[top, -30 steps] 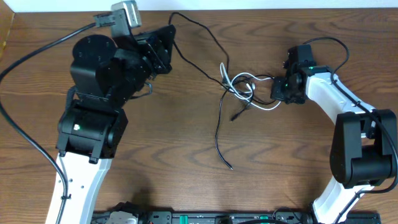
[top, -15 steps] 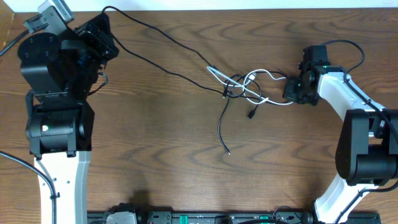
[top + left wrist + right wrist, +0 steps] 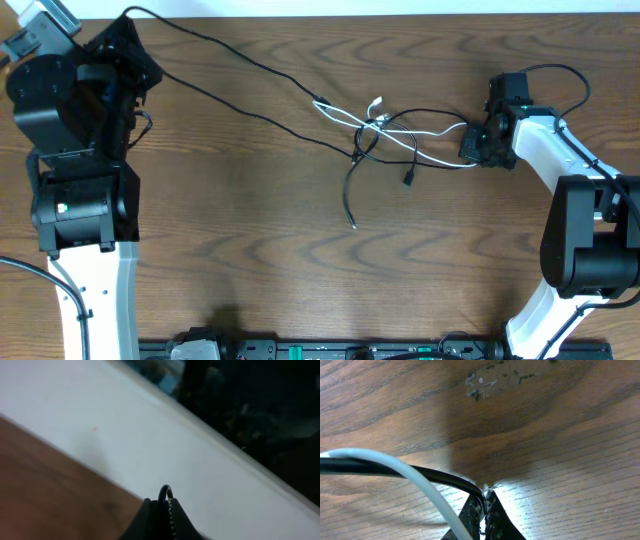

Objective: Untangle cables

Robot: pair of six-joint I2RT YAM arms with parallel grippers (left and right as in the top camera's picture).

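A small knot of cables (image 3: 380,135), thin black cords and one white cord, lies at the table's middle right. One long black cable (image 3: 230,68) runs taut from the knot up left to my left gripper (image 3: 128,22), which is shut on it at the far left corner; the wrist view shows a black loop (image 3: 165,492) pinched in the jaws (image 3: 164,510). My right gripper (image 3: 478,148) is shut on a bend in the cables at the knot's right side. Its wrist view shows a black cord (image 3: 420,472) pinched in the jaws (image 3: 485,497), with the white cord (image 3: 410,472) crossing it.
A loose black cord end (image 3: 350,212) trails toward the table's front from the knot. The table's far edge and a white wall (image 3: 165,435) lie just beyond the left gripper. Thick arm wires run at the left (image 3: 70,300) and right (image 3: 560,72).
My left arm has swung far left and back, pulling the long black cable taut. The knot has stretched out and shifted. The right gripper has moved slightly right.
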